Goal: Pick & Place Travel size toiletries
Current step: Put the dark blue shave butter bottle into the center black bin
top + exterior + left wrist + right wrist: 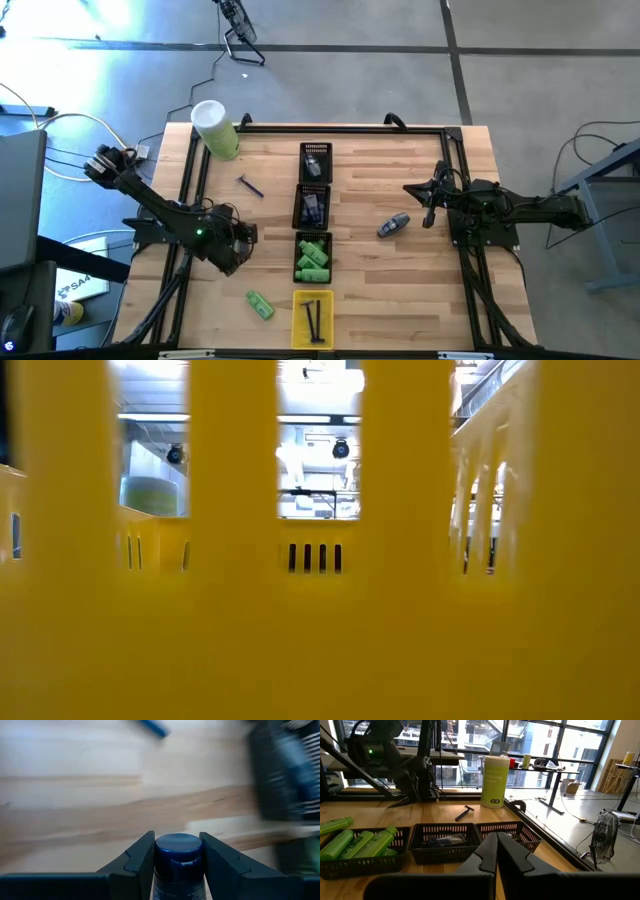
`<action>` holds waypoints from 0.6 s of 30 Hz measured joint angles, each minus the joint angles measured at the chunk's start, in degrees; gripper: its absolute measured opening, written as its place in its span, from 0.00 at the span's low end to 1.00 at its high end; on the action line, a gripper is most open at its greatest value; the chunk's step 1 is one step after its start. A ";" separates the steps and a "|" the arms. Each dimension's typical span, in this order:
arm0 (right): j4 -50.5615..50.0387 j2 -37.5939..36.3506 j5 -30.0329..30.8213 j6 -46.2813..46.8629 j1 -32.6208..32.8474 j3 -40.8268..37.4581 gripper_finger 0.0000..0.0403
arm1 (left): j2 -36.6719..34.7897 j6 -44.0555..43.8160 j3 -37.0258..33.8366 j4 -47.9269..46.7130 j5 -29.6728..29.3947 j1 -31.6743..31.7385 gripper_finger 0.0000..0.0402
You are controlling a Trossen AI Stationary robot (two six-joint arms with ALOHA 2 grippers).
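Note:
My left gripper (pixel 238 255) is over the table's left part, left of the tray row, shut on a small dark blue bottle (pixel 177 865) with a round cap. My right gripper (pixel 428 205) waits shut at the right with nothing in it. Loose on the wood lie a green bottle (pixel 260 305), a grey-blue oval piece (pixel 393 225) and a thin dark stick (pixel 250 186). More green bottles (pixel 313 257) lie in a black tray, and dark sticks (pixel 314 318) in the yellow tray (pixel 298 330). My left gripper pinches the dark blue bottle by its two sides just below the cap (pixel 177 851), one finger (pixel 140 860) on each side. The cap end shows between the fingertips and the body runs back between the fingers. Bare wood shows beyond the cap.
Two more black trays (pixel 315 160) (pixel 312 205) continue the middle row toward the far edge. A big pale-green cylinder (pixel 215 128) with a white top stands at the far left corner. The yellow tray's wall (pixel 320 630) fills the low view. A black frame (pixel 190 170) edges the table.

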 joint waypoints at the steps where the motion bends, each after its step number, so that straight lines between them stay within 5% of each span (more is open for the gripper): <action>1: 0.00 0.00 0.00 0.00 0.00 0.00 0.01 | -0.74 1.07 0.00 0.92 -1.89 0.00 0.33; 12: 0.27 0.00 0.00 0.00 0.00 0.00 0.00 | -4.49 18.68 0.00 16.39 -17.16 0.03 0.33; 18: 0.46 0.00 0.00 0.00 -0.01 0.00 0.01 | -4.49 32.46 0.00 28.29 -15.39 4.99 0.33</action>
